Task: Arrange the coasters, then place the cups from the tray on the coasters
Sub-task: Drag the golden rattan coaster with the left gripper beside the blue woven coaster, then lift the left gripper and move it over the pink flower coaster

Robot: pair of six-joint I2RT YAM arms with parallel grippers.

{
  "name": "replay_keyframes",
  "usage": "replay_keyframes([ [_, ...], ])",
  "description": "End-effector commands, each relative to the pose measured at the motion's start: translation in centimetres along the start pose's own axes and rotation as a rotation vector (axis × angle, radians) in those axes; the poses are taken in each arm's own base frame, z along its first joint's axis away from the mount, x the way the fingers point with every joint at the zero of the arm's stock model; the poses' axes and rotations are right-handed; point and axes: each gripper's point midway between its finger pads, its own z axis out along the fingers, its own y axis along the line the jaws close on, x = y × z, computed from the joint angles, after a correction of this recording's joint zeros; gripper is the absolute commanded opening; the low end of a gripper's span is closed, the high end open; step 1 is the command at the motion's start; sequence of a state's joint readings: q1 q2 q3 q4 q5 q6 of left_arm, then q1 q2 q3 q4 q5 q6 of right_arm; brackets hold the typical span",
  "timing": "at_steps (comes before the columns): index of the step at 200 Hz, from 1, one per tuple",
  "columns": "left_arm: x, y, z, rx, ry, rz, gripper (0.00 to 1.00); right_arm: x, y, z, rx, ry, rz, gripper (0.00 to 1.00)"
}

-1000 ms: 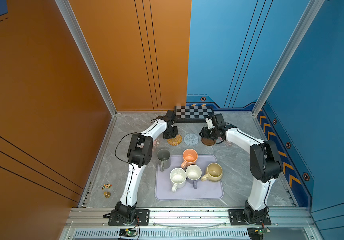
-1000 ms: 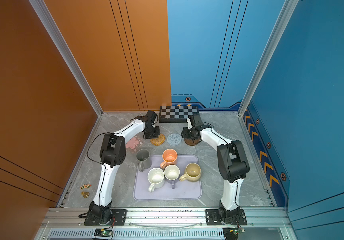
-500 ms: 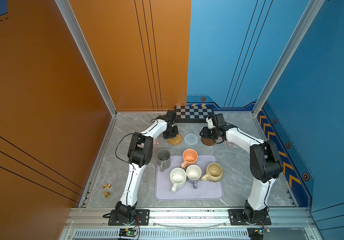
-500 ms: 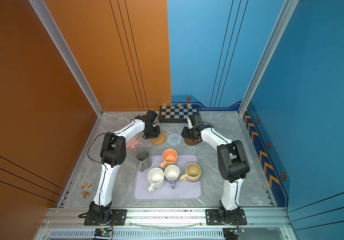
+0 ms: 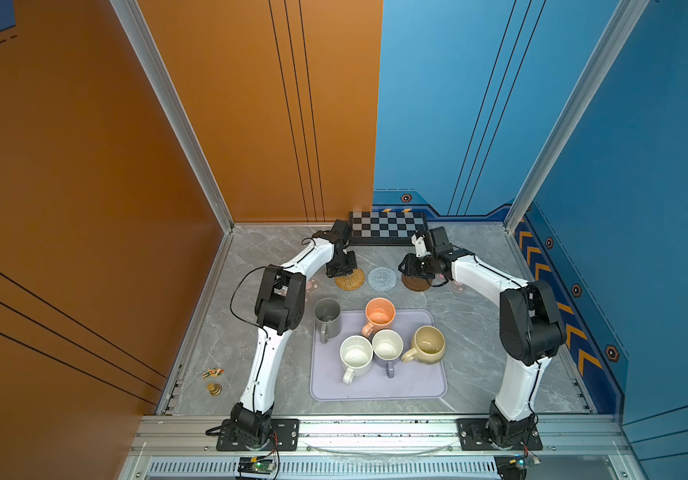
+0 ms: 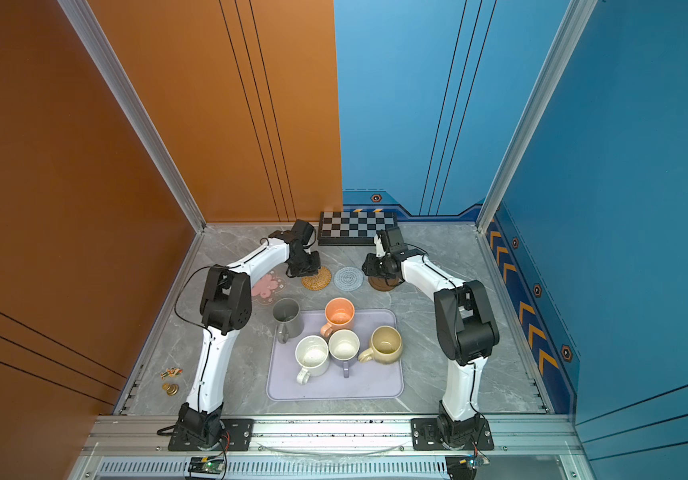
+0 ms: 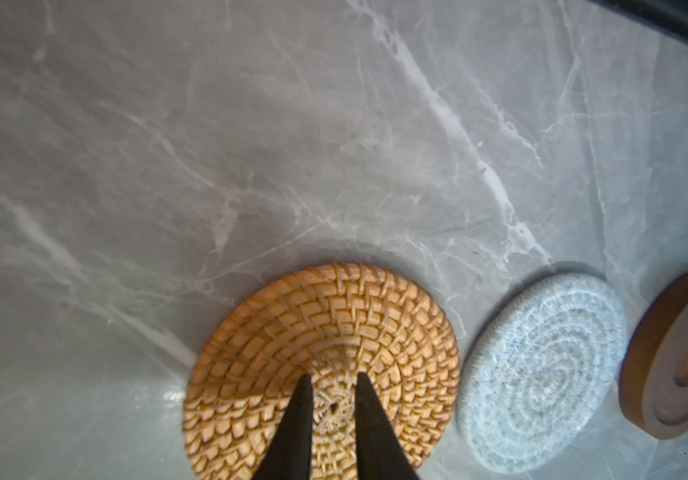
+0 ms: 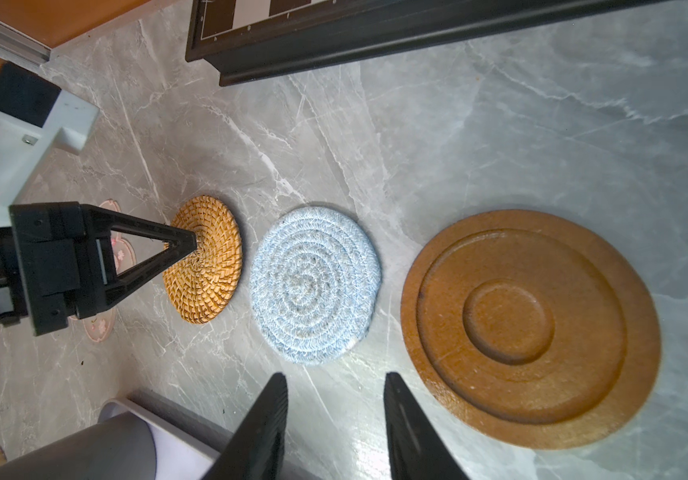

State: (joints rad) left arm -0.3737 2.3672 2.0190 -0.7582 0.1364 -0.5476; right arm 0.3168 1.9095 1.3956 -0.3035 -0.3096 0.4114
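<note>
Touching the woven coaster [image 7: 334,316], the left gripper [image 7: 332,376] stands barely parted. The right gripper [image 8: 336,375] hangs open, empty.

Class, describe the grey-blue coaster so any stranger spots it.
Find the checkerboard at the far end. Before it lie three discs: the grey-blue coaster is the middle one, between the rattan disc and the wooden disc, the only pale rope coil.
</note>
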Motion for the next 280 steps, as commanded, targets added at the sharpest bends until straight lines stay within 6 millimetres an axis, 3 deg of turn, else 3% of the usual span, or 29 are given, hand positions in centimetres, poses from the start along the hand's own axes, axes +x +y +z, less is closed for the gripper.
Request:
replay_keyframes([
  [1,-0.9,-1.6,-5.0,0.050,-0.059,0.003,0.21,0.1,0.7,0.5,-0.015,0.014,0.006,0.42],
  [30,-1.6,-1.6,-8.1,0.050,-0.115,0.006,0.21,0.0,1.1,0.4,-0.021,0.012,0.001,0.42],
  [51,-1.7,-0.5,-9.8,0.036,-0.141,-0.009,0.21,-0.3,1.4,0.2,-0.028,0.005,-0.002,0.42],
  [113,0.9,6.6,-12.9,-0.088,-0.154,-0.095,0.28,-1.1,2.9,-1.6,-0.052,-0.026,-0.028,0.45],
  [168,3.7,10.4,-15.3,-0.229,-0.185,0.025,0.30,-1.9,4.2,-4.0,-0.043,-0.072,-0.063,0.49],
  [208,6.4,14.6,-15.2,-0.319,-0.137,0.045,0.32,-2.1,4.6,-5.6,-0.017,-0.100,-0.082,0.49],
  [251,9.6,16.8,-12.5,-0.350,-0.023,0.035,0.32,-2.1,5.5,-6.2,-0.003,-0.116,-0.093,0.50],
  [280,10.4,17.6,-10.9,-0.362,0.014,0.028,0.32,-1.8,6.1,-6.3,0.004,-0.114,-0.110,0.50],
])
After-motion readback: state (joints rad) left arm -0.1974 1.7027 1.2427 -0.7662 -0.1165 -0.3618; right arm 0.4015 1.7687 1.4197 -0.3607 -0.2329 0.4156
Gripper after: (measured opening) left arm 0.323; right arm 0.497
